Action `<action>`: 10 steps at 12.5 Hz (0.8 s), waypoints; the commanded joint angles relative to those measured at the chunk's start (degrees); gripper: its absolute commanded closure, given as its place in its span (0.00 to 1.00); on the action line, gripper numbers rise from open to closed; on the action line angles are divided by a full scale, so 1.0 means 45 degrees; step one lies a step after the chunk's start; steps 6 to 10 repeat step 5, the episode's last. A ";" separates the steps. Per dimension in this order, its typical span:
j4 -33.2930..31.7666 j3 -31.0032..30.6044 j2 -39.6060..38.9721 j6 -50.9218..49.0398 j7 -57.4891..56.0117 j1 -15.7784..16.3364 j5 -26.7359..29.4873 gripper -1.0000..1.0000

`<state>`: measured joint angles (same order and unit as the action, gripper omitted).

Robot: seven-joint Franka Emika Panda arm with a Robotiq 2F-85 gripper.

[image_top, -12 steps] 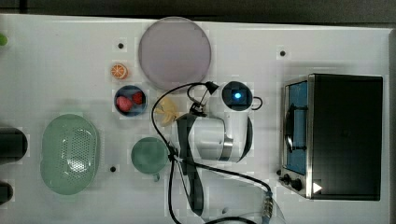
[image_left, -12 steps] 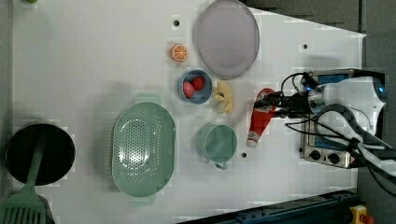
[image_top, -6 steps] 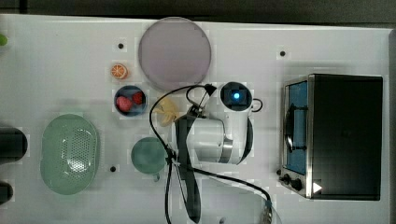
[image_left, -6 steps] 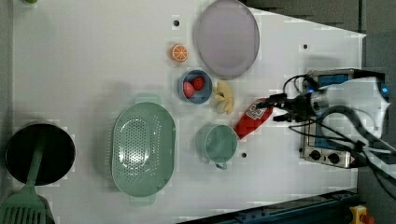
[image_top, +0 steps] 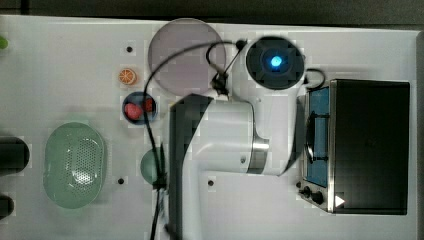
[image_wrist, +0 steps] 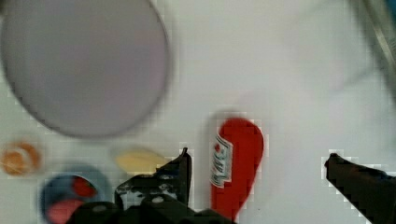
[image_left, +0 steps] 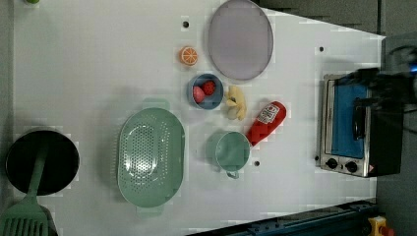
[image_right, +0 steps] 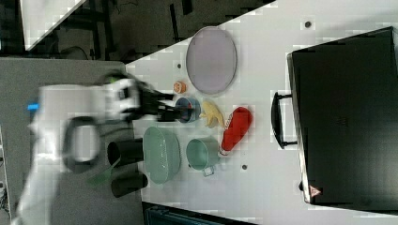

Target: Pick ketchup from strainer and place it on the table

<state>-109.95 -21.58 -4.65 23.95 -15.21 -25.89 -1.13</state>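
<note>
The ketchup (image_left: 265, 122), a red bottle with a white label, lies on its side on the white table (image_left: 98, 73), between the green cup and the toaster oven; it also shows in the right view (image_right: 234, 127). In the wrist view my gripper (image_wrist: 259, 161) hangs open above the ketchup (image_wrist: 236, 158), and its dark fingers (image_wrist: 181, 171) stand well clear on either side. The mint-green strainer (image_left: 150, 157) holds nothing and sits at the left view's left of the cup. In the top view my arm (image_top: 220, 140) covers the spot where the ketchup lies.
A pale-green cup (image_left: 232, 151) sits beside the bottle's cap. Close by are a yellow piece (image_left: 236, 102), a blue bowl with red fruit (image_left: 205, 92), an orange slice (image_left: 188, 55) and a lilac plate (image_left: 240, 39). A toaster oven (image_left: 351, 128), black pan (image_left: 42, 160) and green spatula (image_left: 24, 219) flank the table.
The ketchup was held tilted in my gripper, then tipped over and now lies flat on the table. The fingers have let go and the arm has risen away from it.
</note>
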 commanded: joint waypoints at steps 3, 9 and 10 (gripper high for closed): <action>0.2281 -0.0069 0.0542 -0.2057 0.3103 0.0032 0.0141 0.00; 0.2813 -0.0187 0.0549 -0.3171 0.3312 0.0044 0.0142 0.00; 0.2813 -0.0187 0.0549 -0.3171 0.3312 0.0044 0.0142 0.00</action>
